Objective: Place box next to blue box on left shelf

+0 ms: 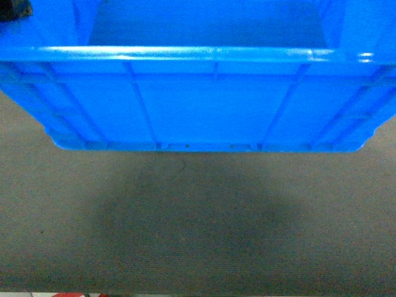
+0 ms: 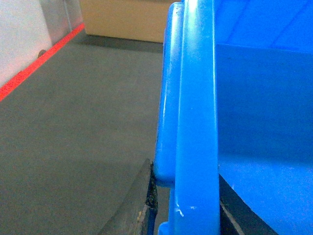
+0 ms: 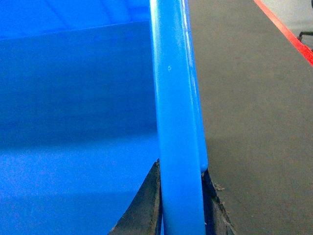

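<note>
Gripping box rims, both claws.

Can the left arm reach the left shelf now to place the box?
Probably not yet: no shelf shows in any view. The left gripper grips the box rim above grey floor, as does the right gripper.

Grey floor, finely textured, carrying a broad dark shadow at centre. Left wrist view: red floor line running toward 1 o'clock along a white wall; tan panel at 12 o'clock. Right wrist view: red line at 2 o'clock.
</note>
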